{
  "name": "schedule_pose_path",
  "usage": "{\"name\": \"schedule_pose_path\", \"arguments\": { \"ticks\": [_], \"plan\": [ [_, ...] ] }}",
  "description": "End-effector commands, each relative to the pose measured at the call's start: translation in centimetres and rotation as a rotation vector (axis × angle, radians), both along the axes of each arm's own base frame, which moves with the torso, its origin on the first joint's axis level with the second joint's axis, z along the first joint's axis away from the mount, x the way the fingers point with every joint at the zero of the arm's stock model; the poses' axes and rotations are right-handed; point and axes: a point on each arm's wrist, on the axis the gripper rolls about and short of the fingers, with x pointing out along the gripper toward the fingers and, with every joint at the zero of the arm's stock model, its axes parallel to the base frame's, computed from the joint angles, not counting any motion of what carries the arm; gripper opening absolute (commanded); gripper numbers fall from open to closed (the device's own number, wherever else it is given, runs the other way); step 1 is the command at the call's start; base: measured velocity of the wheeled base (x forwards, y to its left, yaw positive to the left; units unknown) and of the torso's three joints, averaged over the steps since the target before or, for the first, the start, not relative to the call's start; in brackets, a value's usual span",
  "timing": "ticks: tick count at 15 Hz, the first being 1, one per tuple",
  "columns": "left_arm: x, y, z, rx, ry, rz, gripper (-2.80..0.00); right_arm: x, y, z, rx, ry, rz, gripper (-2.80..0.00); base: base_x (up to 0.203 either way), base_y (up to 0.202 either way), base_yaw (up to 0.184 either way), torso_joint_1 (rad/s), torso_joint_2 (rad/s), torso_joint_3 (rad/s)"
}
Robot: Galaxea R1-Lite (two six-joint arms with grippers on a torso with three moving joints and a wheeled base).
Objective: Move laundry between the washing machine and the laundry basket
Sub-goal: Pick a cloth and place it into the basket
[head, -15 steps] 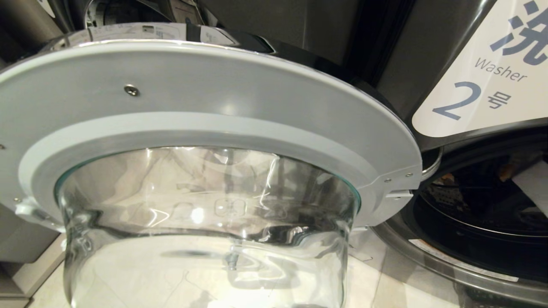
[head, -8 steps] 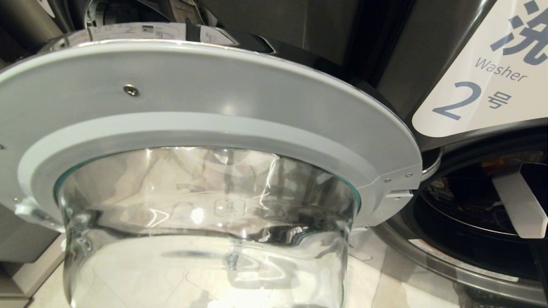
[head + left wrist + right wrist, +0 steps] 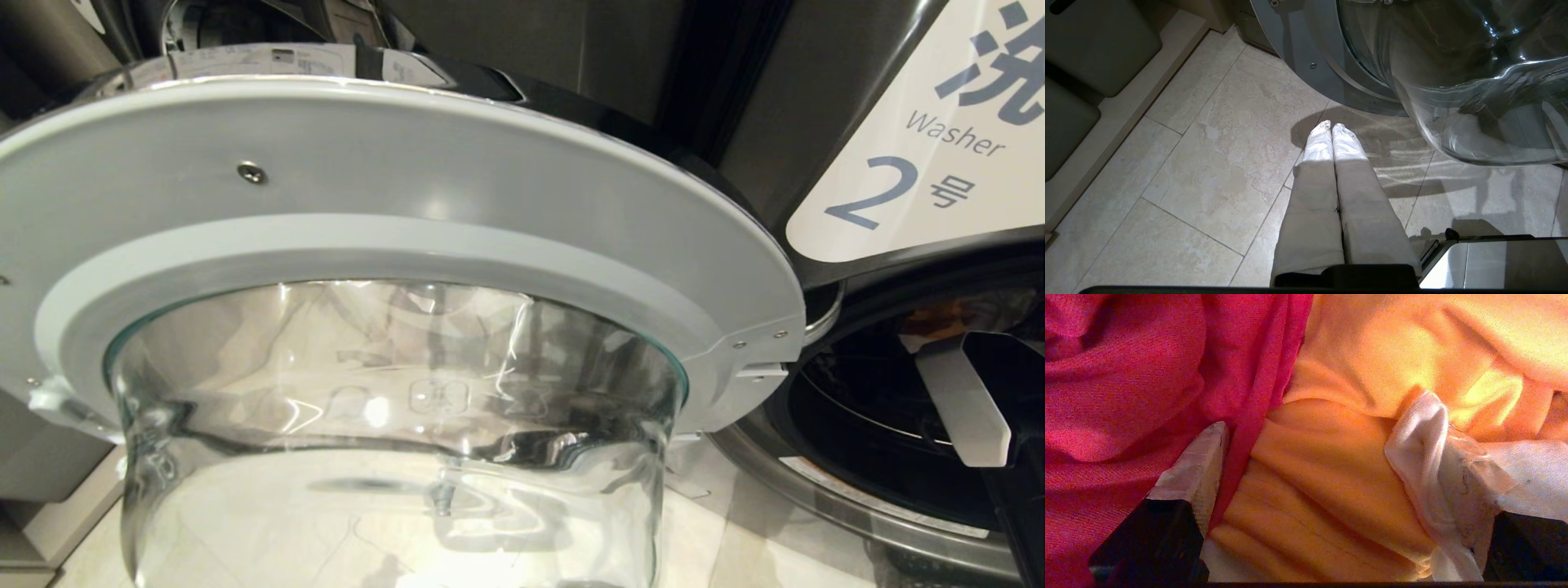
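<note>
Inside the washer (image 3: 898, 457), at the right of the open door (image 3: 408, 204), the right tool (image 3: 1327, 465) is spread wide and pushed into the laundry. The orange cloth (image 3: 1323, 490) lies right between its fingers (image 3: 1196, 469), the red cloth (image 3: 1126, 396) beside one and the white cloth (image 3: 1421, 441) over the other. It only needs to close. The left tool (image 3: 1331, 130) is pressed together, empty, down over the floor (image 3: 1208, 171), far from the clothes.
</note>
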Motion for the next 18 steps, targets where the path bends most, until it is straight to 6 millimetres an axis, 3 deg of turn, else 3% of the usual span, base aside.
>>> {"name": "schedule_pose_path", "arguments": {
  "ticks": [1, 2, 11, 18],
  "plan": [
    [0.0, 0.0, 0.0, 0.001, 0.001, 0.000, -2.80, 0.0, 0.0, -0.2, 0.001, 0.001, -0.001, 0.00, 0.000, 0.000, 0.000, 0.000, 0.00, 0.000],
    [0.0, 0.0, 0.0, 0.001, 0.001, 0.000, -2.80, 0.0, 0.0, -0.1, 0.001, -0.001, -0.001, -2.80, 0.000, 0.000, 0.000, 0.000, 0.00, 0.000],
    [0.0, 0.0, 0.0, 0.001, 0.001, -0.001, -2.80, -0.1, 0.0, 1.3, 0.003, -0.020, -0.001, -2.80, 0.000, 0.000, 0.000, 0.000, 0.00, 0.000],
    [0.0, 0.0, 0.0, 0.001, 0.001, -0.001, -2.80, -1.2, 1.4, 6.2, -0.004, -0.026, 0.013, -2.80, 0.000, 0.000, 0.000, 0.000, 0.00, 0.000]
  ]
}}
